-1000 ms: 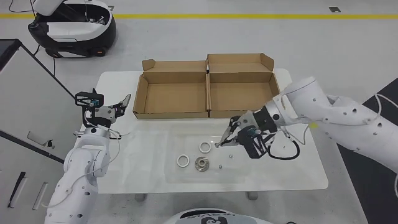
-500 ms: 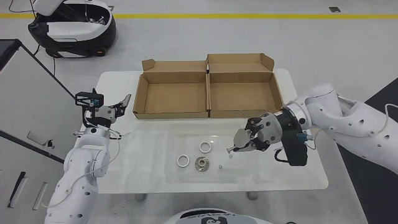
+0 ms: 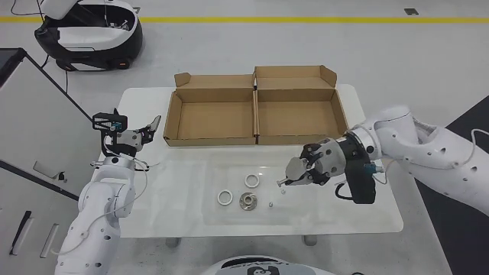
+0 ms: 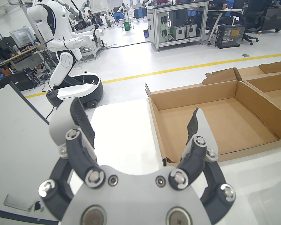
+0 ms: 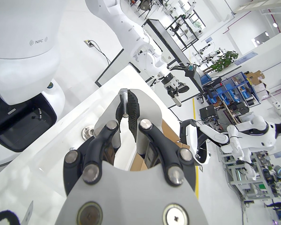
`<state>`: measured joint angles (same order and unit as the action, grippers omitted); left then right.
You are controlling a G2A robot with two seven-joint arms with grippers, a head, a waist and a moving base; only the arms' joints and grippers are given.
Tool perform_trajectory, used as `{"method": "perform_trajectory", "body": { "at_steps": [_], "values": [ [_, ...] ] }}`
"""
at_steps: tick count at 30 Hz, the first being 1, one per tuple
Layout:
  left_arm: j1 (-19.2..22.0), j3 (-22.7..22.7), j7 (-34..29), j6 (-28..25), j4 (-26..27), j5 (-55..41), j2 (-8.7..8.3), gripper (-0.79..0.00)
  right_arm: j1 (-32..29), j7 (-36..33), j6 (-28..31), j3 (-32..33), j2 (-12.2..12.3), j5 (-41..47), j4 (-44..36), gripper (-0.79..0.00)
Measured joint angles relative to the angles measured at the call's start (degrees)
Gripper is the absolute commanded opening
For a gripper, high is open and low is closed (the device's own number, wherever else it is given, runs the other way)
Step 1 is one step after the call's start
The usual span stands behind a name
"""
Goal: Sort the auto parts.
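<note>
**Tabletop** [image 3: 176, 206]: white. Contents listed from the robot's edge outward.

1. **Hub** [image 3: 247, 200]: metal, flanged, lying flat near the front middle.
2. **Near ring** [image 3: 225, 197]: white, lying flat, just beside the hub on its left.
3. **Near bit** [image 3: 271, 205]: pale, just right of the hub, too small to identify.
4. **Far ring** [image 3: 251, 180]: white, lying flat, a little farther in than the hub and apart from it.
5. **Far bit** [image 3: 283, 192]: pale, close under the right hand's fingertips, too small to identify.
6. **Right hand** [image 3: 285, 181]: over the tabletop to the right of the far ring. Its fingers are pinched on a bolt [image 5: 124, 104], whose threaded shank lies along the ribbed pads.
7. **Left hand** [image 4: 135, 107]: at the tabletop's left edge, near the left box's front corner. Its fingers are spread wide with nothing between them.
8. **Left box** [image 3: 210, 121]: brown cardboard, top open, at the far side of the tabletop.
9. **Right box** [image 3: 298, 114]: same kind, wall to wall with the left box.
10. **Second robot** [image 3: 88, 34]: on the floor beyond the tabletop, white on a black-and-white base, by the yellow line [image 3: 306, 20].
</note>
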<state>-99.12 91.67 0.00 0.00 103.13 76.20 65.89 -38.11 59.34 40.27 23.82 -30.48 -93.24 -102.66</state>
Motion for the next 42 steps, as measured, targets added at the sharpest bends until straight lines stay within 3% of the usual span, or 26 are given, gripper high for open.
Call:
{"method": "perform_trajectory", "body": {
  "at_steps": [7, 21, 33, 42],
  "values": [
    [0.0, 0.0, 0.0, 0.0, 0.0, 0.0, 0.0, 0.0, 0.38, 2.16, -1.04, 0.99, -2.01, 1.02, -0.49, -0.785],
    [0.0, 0.0, 0.0, 0.0, 0.0, 0.0, 0.0, 0.0, 5.02, 11.58, -6.86, -0.29, -9.57, 4.4, 1.51, -0.785],
    [0.0, 0.0, 0.0, 0.0, 0.0, 0.0, 0.0, 0.0, 8.13, 20.01, -15.29, -1.24, -13.05, 14.14, 0.24, -0.785],
    [0.0, 0.0, 0.0, 0.0, 0.0, 0.0, 0.0, 0.0, 11.29, 23.1, -18.39, -2.93, -15.06, 22.11, -1.48, -0.785]
  ]
}}
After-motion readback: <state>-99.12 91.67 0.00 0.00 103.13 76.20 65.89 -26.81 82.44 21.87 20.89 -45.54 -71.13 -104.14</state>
